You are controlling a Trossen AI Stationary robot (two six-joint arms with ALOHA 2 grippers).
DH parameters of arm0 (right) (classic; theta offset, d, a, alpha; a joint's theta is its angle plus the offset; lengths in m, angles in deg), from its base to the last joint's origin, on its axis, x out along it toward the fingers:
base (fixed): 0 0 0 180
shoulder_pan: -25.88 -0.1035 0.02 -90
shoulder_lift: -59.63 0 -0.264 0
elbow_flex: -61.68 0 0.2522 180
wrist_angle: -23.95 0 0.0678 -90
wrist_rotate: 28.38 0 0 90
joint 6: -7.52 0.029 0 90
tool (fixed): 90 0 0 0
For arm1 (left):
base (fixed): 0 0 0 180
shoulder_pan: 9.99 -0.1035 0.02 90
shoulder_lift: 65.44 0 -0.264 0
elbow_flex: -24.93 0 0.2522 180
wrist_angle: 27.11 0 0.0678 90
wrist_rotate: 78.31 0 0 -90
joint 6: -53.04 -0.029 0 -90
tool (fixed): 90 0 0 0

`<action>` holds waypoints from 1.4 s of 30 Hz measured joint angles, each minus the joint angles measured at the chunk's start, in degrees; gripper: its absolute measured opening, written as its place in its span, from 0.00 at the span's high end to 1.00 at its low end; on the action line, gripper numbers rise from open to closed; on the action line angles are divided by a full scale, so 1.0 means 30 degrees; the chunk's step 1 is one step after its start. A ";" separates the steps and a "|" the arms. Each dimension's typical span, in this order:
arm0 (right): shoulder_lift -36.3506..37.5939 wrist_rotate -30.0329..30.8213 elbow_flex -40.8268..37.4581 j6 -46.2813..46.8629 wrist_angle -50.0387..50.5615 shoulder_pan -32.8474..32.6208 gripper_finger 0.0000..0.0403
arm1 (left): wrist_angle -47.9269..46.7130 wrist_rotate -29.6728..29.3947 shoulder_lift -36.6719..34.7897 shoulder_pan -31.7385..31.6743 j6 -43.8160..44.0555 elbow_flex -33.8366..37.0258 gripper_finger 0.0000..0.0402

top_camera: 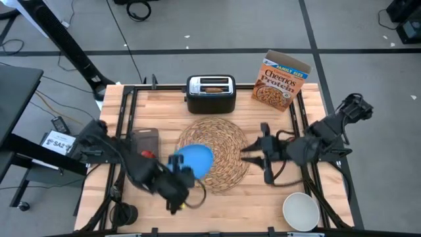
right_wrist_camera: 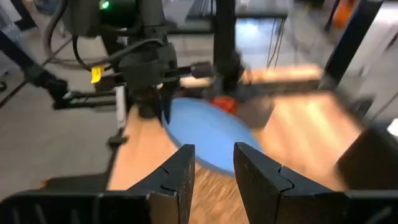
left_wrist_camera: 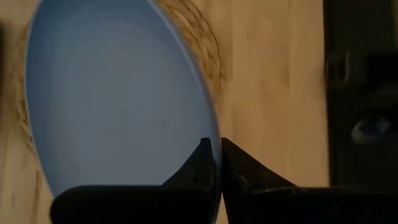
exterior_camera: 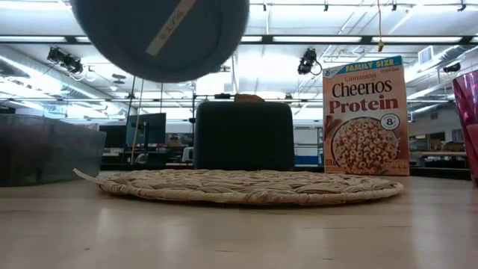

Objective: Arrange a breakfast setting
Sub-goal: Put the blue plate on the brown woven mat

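My left gripper [top_camera: 177, 170] is shut on the small blue plate [top_camera: 196, 158], which hangs over the near-left part of the round woven placemat [top_camera: 218, 153]. In the low view the plate's underside [exterior_camera: 160, 33] is well above the mat [exterior_camera: 246, 187]. My right gripper [top_camera: 245, 155] is open and empty over the mat's right edge, pointing at the plate. The toast slice [top_camera: 212, 85] sticks up in the toaster's slot. The Cheerios box [top_camera: 283, 81] stands at the far right. The white bowl [top_camera: 301, 210] rests near right. The red apple [right_wrist_camera: 224, 103] lies in the tray. The red cup [exterior_camera: 469, 112] is at the low view's right edge. The spoon is out of view. My left gripper pinches the plate's rim [left_wrist_camera: 214, 149] between its two fingers, one finger [left_wrist_camera: 199, 165] over the plate's top face and one [left_wrist_camera: 245, 171] outside the rim. The fingers come from the table's left and near side. The plate is lifted clear of the mat, its far side free.
The black-and-silver toaster [top_camera: 211, 95] stands at the far edge behind the mat. The grey tray [top_camera: 145, 140] lies left of the mat, under my left arm. Bare wood shows near the front edge between the arms.
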 joint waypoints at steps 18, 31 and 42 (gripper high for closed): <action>-0.6912 -0.3853 0.3568 2.0472 0.9858 -0.7493 0.70 | 0.0614 -0.2204 0.6239 0.0867 -0.0151 0.1303 0.96; -0.8625 -0.7088 0.3561 2.3310 1.0877 -0.8902 0.70 | 0.3014 -0.3619 0.6232 0.1385 -0.0050 0.3388 0.96; -0.8627 -1.0026 0.3478 2.4145 1.1894 -0.8899 0.64 | 0.4931 -0.2874 0.6368 0.0986 -0.0550 0.4408 0.95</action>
